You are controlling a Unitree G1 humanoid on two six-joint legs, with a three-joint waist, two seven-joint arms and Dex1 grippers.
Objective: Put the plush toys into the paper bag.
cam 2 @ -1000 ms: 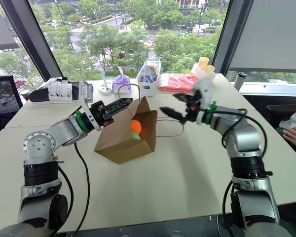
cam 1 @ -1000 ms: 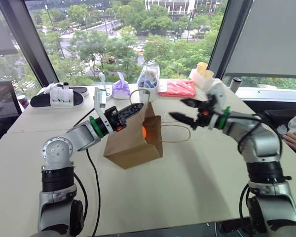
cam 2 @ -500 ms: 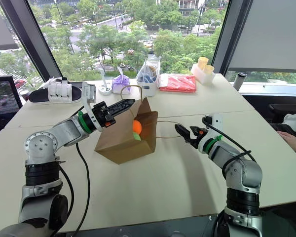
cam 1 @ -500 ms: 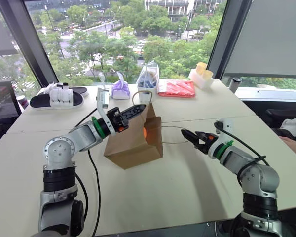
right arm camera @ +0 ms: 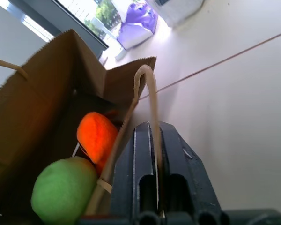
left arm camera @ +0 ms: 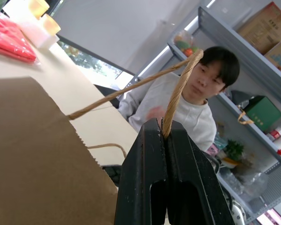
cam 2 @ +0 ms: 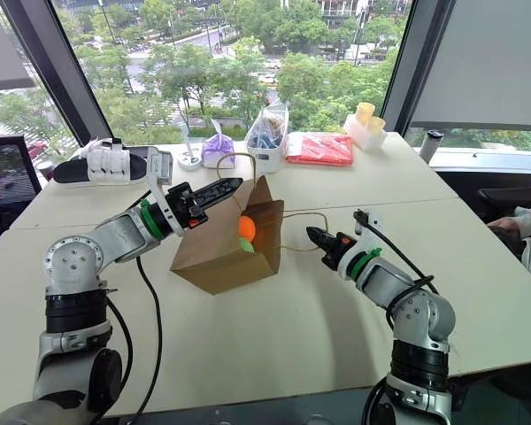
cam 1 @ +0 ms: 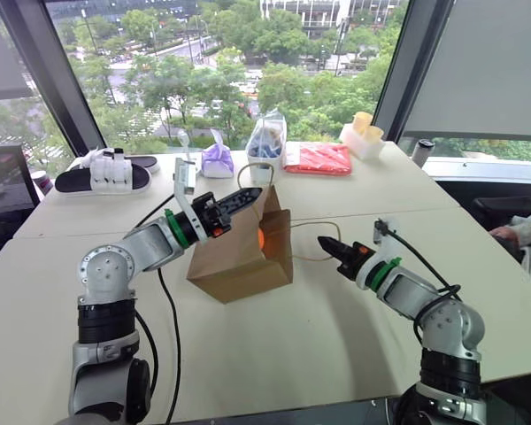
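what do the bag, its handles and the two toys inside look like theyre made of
Paper bag: matte brown kraft paper, going by its creased folds and serrated top edge. Handles: twisted paper cord, with a visible spiral ply. Orange toy and green toy: probably soft plush fabric, with a fuzzy, dull surface and rounded shape.

The paper bag (cam 2: 223,251) was plain brown. Inside it sat a bright orange plush toy (right arm camera: 98,137) and, beside that, a light green one (right arm camera: 63,190). Behind the bag lay a purple pouch (cam 1: 217,159) and a red packet (cam 1: 318,158).
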